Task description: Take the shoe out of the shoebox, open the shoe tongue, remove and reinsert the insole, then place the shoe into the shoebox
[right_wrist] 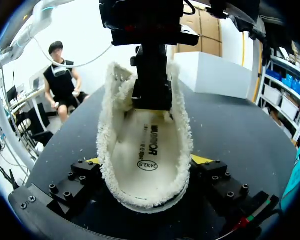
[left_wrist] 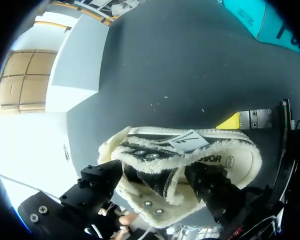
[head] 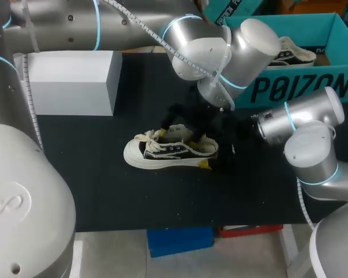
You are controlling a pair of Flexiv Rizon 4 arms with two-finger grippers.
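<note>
— Where's the shoe (head: 171,152)?

— Out of the shoebox (head: 301,87). It's on its sole mid-desk (head: 104,191), toe to my left, well apart from the box.

— Who has it?

— The right gripper (right_wrist: 147,161) has the heel. Its jaws are set wide, one yellow tip against each side, so the shoe is pinned from two sides.

— And the left gripper (left_wrist: 155,185)?

— It comes from above into the shoe's mouth, at the tongue (left_wrist: 157,181). Its jaws are still wide open, so they aren't pinching anything yet.

— So which step is this?

— The insole (right_wrist: 145,150) lies flat inside, and its heel end shows plainly in the right wrist view. I'd judge we're at opening the tongue, with the insole not yet lifted.

— What does the next move want?

— First the throat has to be spread far enough forward for the insole to come out without catching. Then it needs a grip on the insole's edge, likeliest at the heel where it shows. Meanwhile the right jaws should pin the shoe down so it doesn't rise with the pull.

— Any risk?

— The fleece lining is thick. It may get pinched along with the insole, or hide the insole's edge.
</note>
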